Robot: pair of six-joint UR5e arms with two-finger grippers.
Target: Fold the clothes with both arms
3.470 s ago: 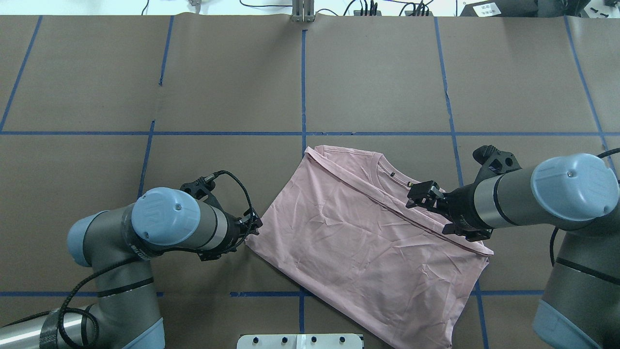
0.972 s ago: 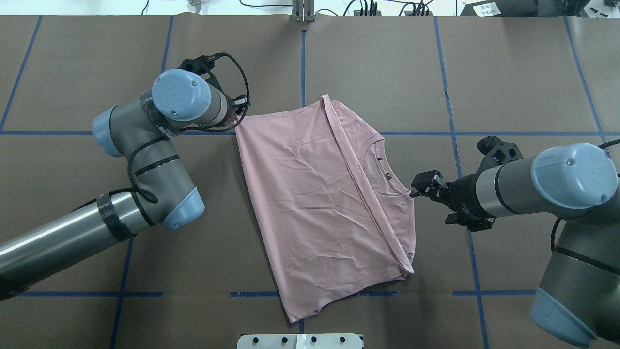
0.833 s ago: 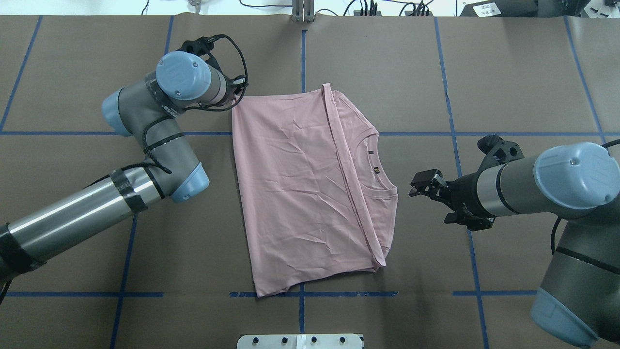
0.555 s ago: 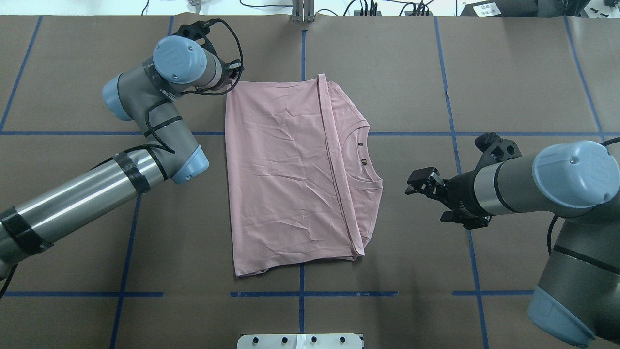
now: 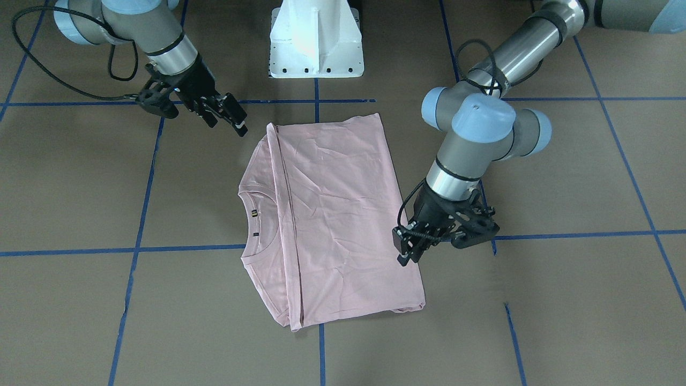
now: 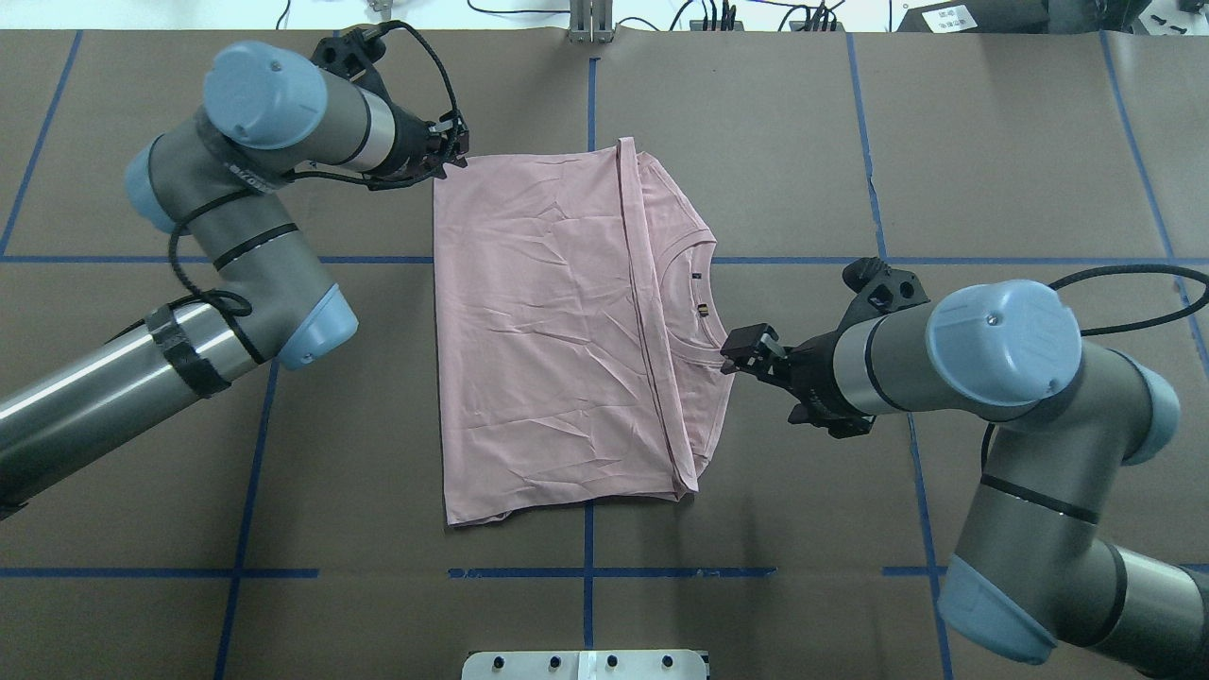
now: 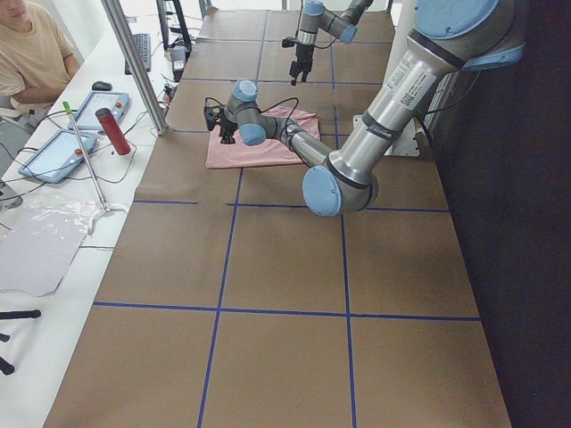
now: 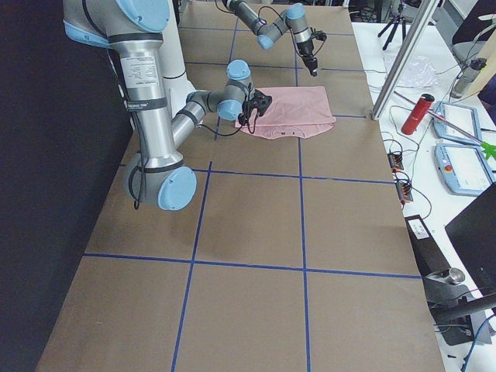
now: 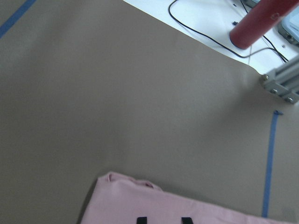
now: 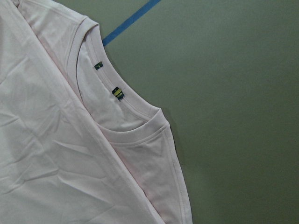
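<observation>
The left gripper [image 6: 461, 153], black fingers parted and empty, hangs by a far corner of the pale pink T-shirt [image 6: 548, 331]. The right gripper [image 6: 733, 353], likewise parted and empty, sits just beside the ribbed round collar [image 10: 135, 135]. The creased shirt lies flat, folded to a rough rectangle, on the matte brown worktop [image 6: 756, 142].

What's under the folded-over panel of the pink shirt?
More of the T-shirt: only a strip of its lower layer with the collar and two small labels shows past the panel's edge. Everything else beneath is covered.
</observation>
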